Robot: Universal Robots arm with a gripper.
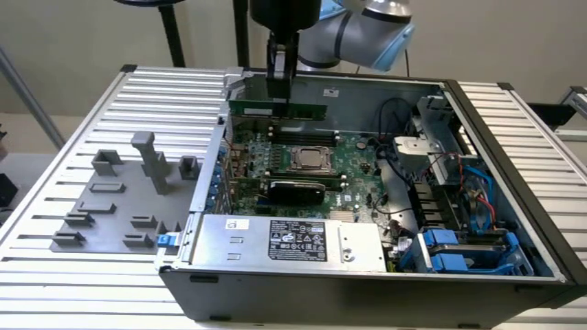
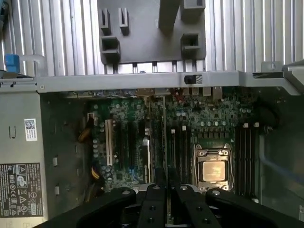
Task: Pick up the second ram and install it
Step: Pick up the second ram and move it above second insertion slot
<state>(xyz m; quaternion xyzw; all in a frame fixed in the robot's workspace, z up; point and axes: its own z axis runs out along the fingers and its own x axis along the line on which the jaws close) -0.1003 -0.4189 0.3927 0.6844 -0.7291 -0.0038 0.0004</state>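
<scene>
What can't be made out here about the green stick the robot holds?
- Exterior view: the gripper covers the middle of the second ram.
- Wrist view: the stick is edge-on, so its chips are hidden.
- Exterior view: the arm is cut off by the top edge.
- Both views: the label print is too small.

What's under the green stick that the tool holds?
The green stick hangs over the motherboard and its dark slots. The board right behind the stick is covered.
</scene>
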